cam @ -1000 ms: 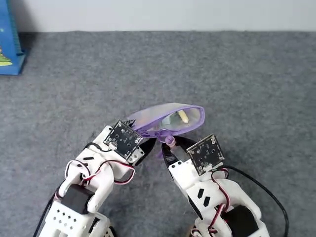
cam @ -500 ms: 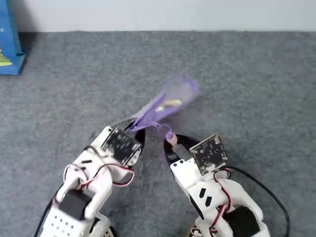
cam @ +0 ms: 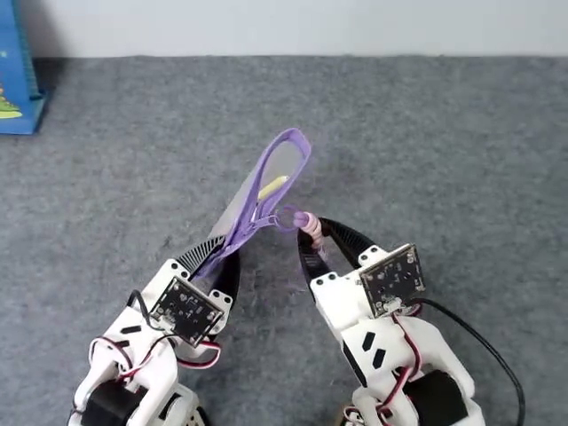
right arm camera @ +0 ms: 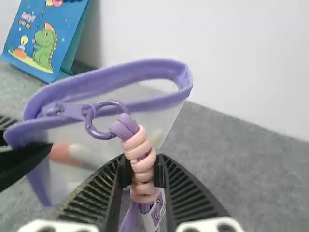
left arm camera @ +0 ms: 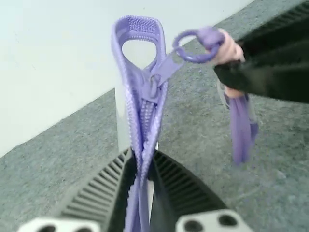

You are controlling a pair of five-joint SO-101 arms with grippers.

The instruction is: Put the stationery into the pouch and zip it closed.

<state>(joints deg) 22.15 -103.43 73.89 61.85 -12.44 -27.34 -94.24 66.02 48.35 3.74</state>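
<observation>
The clear pouch (cam: 266, 182) with a purple zip edge is lifted off the table, its far end open in a small loop. A yellow stationery piece (cam: 273, 186) shows inside it. My left gripper (cam: 229, 257) is shut on the pouch's near zip edge (left arm camera: 141, 159). My right gripper (cam: 312, 238) is shut on the pink coiled pull strap (right arm camera: 140, 159), which hangs from the purple ring (right arm camera: 99, 121) on the zip slider (left arm camera: 153, 83). A pink and white item (right arm camera: 72, 152) lies inside the pouch (right arm camera: 120, 111). The other arm's dark fingers (left arm camera: 260, 72) hold the strap to one side.
A blue picture book (cam: 16, 75) leans at the far left by the white wall (cam: 293, 27). The grey felt table (cam: 444, 151) spreads around both arms.
The pouch swung from lying sideways and wide open to pointing away from the arms, with its mouth narrowed to a small loop. The left arm pulled back toward the near edge.
</observation>
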